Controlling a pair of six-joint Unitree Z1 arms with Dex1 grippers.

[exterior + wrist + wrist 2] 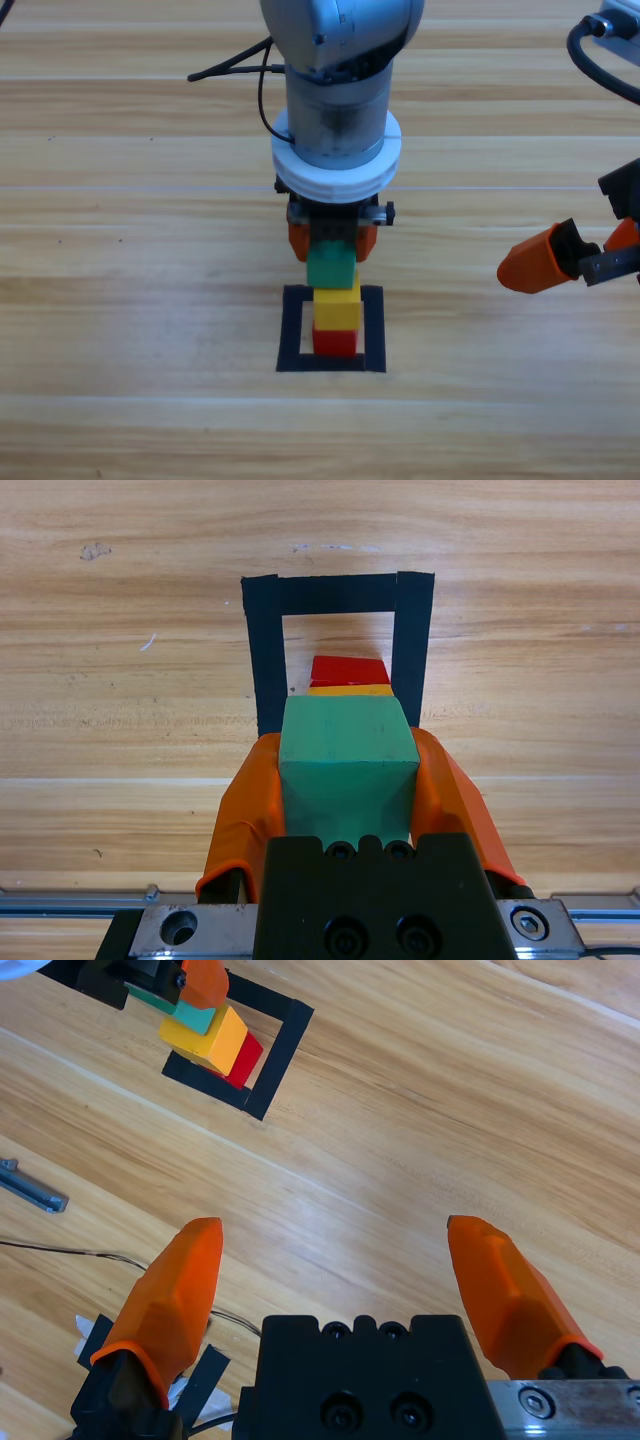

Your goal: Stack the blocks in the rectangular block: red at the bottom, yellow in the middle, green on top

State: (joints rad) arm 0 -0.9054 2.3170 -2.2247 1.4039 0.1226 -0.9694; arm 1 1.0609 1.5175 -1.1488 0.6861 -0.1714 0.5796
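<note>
Inside the black tape square (374, 330) stands the red cube (335, 341) with the yellow cube (337, 307) on it. The green cube (331, 266) is not yet set on top of the yellow one, and my left gripper (331, 240) is shut on it from above. In the left wrist view the green cube (347, 765) fills the space between the orange jaws, with slivers of yellow (348, 690) and red (349, 670) below and the tape square (262, 660) around them. My right gripper (580, 258) waits open at the right edge, holding nothing. Its wrist view shows the stack (212, 1038) far off.
The wooden table stretches around the square on all sides. A black cable (235, 66) lies behind the left arm, and another cable (600, 70) loops at the top right corner. A metal rail (30, 1188) shows in the right wrist view.
</note>
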